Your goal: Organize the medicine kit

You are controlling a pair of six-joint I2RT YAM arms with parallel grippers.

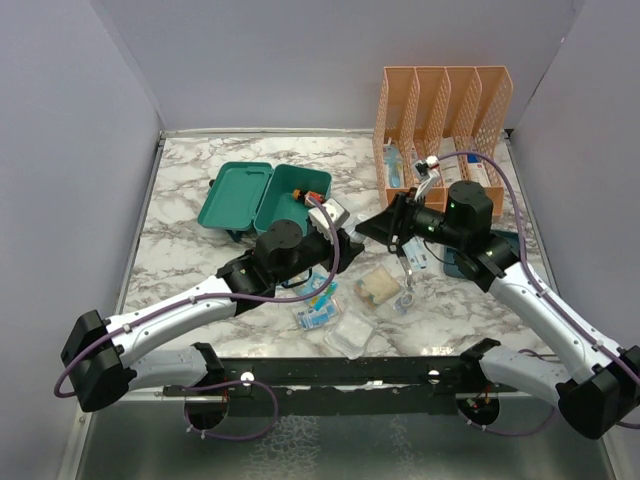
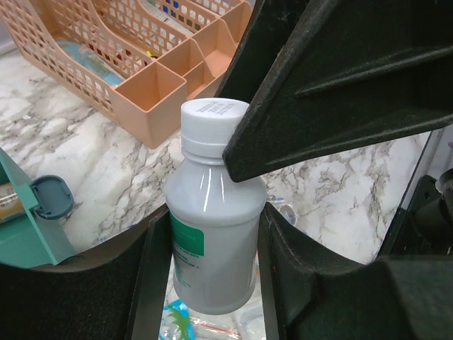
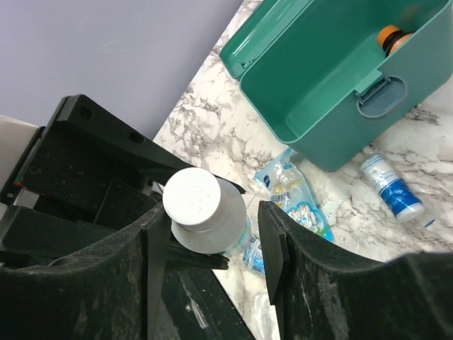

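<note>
Mid-air above bench (image 1: 180, 250), left jaws pinched white bottle (image 2: 212, 191); right jaws stood spread around its cap end, unclamped. Teal medicine kit (image 1: 235, 195) sat open, lid back, rear left of bench.

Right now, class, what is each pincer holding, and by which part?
The left pincer grips the white bottle around its lower body. The right pincer straddles the cap with open jaws, a gap showing, so it holds nothing.

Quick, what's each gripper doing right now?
Left gripper: closed on the white bottle.
Right gripper: open, with its jaws on either side of the bottle's capped end and a gap showing on one side.
</note>
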